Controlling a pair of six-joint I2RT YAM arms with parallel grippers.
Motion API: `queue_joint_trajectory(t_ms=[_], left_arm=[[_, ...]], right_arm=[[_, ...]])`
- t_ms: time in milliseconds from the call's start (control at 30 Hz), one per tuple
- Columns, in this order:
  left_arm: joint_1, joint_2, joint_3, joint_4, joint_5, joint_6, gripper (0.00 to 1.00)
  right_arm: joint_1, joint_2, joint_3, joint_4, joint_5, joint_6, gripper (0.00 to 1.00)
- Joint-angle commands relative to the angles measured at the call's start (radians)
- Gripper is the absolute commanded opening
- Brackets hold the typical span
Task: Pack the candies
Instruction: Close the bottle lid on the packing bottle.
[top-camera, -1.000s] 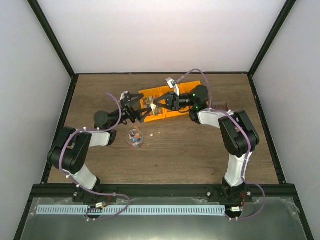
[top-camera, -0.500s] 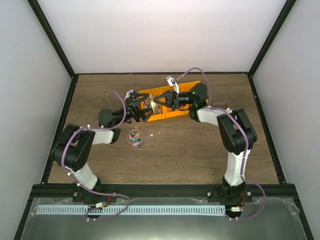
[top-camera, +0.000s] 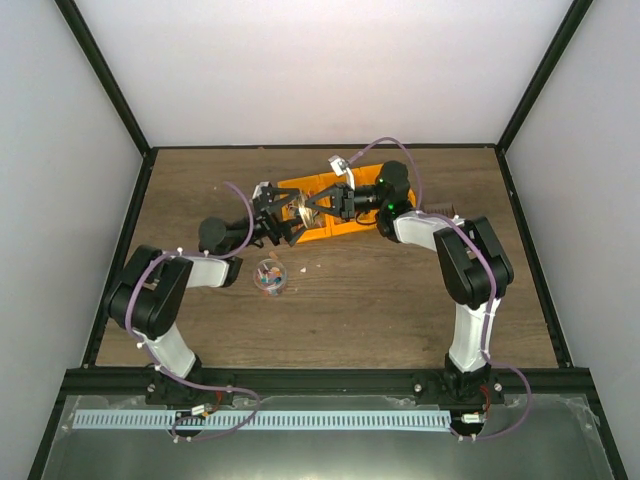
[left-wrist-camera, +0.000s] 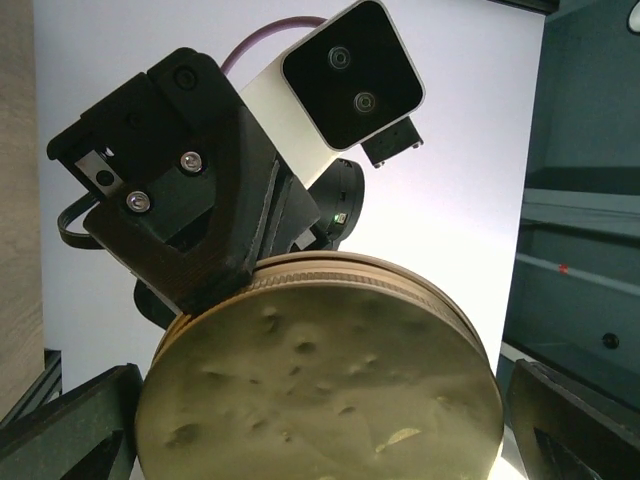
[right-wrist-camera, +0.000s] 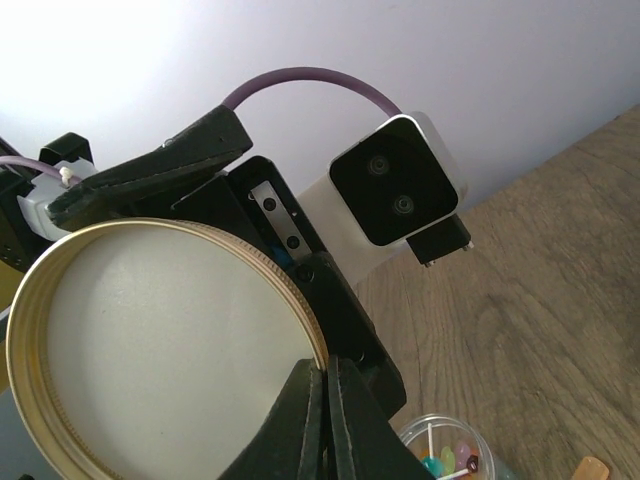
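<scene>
The candies (top-camera: 268, 279) are small mixed-colour sweets in a clear cup on the table; they also show in the right wrist view (right-wrist-camera: 447, 461). A round cream lid (top-camera: 298, 208) with a gold rim is held on edge above the orange bin (top-camera: 352, 226). My right gripper (top-camera: 306, 204) is shut on the lid's rim (right-wrist-camera: 322, 352), its tips (right-wrist-camera: 328, 400) pinched together. My left gripper (top-camera: 272, 212) is open, its fingers (left-wrist-camera: 75, 430) flanking the lid (left-wrist-camera: 320, 390) close to its rim.
The orange compartment bin sits at the back middle of the wooden table (top-camera: 400, 300). One or two loose sweets (top-camera: 303, 268) lie just right of the cup. Black frame posts (top-camera: 525, 100) and white walls enclose the table.
My left gripper has moved slightly right, its fingers still around the lid. My right arm has lowered the lid slightly. The cup has not moved.
</scene>
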Motion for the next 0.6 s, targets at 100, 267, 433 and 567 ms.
queue_joint_trajectory(t_ms=[100, 267, 433, 567], left_arm=[[-0.005, 0.022, 0.006, 0.249, 0.009, -0.339, 1.0], [-0.004, 0.029, 0.004, 0.249, 0.012, -0.338, 1.0], [-0.004, 0.033, 0.001, 0.249, 0.011, -0.339, 0.97], [-0.003, 0.04, 0.003, 0.249, 0.006, -0.339, 0.91]], right_arm=[[-0.007, -0.002, 0.047, -0.042, -0.01, -0.049, 0.01], [-0.015, 0.008, 0.051, -0.017, -0.007, -0.018, 0.01], [-0.029, 0.026, 0.047, 0.061, -0.019, 0.044, 0.01], [-0.03, 0.025, 0.046, 0.047, -0.021, 0.037, 0.01]])
